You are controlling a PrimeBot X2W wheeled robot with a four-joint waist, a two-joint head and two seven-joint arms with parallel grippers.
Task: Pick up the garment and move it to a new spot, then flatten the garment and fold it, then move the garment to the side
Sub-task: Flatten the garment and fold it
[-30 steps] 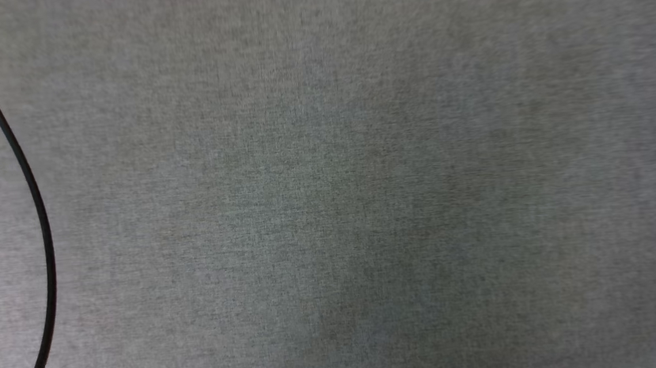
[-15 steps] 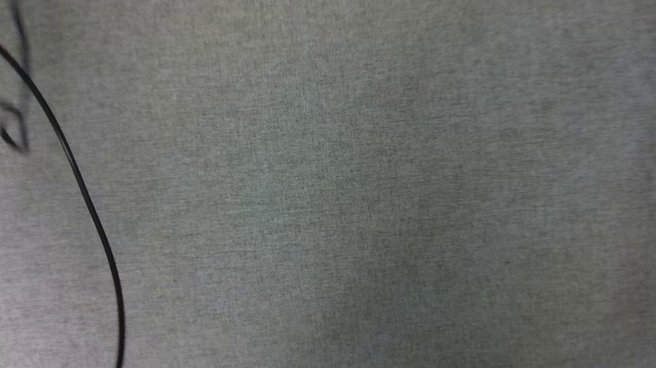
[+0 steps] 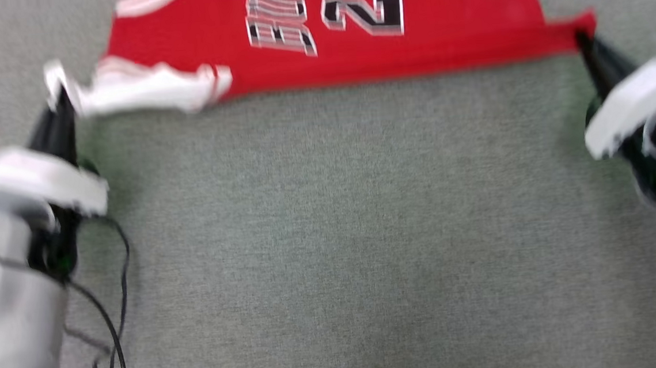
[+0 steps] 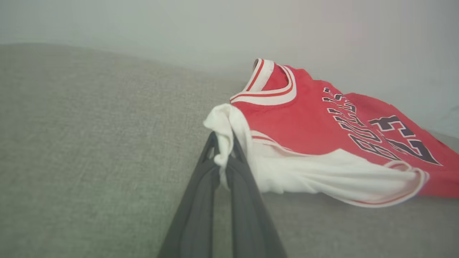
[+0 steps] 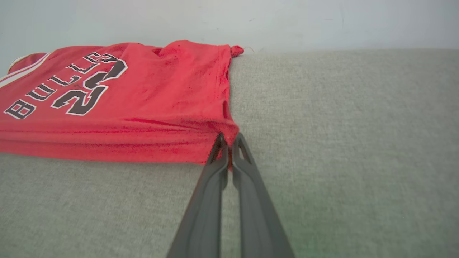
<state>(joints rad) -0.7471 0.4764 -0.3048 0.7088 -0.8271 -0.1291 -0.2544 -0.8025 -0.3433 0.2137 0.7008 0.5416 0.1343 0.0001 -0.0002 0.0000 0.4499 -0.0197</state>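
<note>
jersey (image 3: 456,36): lies number side up on grey bench (image 3: 331,235), at top of head view | left claw (image 4: 223,152): clenched on bunched white sleeve corner | right claw (image 5: 228,143): clenched on red hem corner | near edge spans between both claws | cable (image 3: 119,314): hangs from left arm

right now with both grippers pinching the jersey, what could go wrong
1. The left gripper pinches only a small bunch of white sleeve; a tug may slip it free.
2. The right gripper holds just the red hem corner; the jersey could land skewed and wrinkled.
</note>
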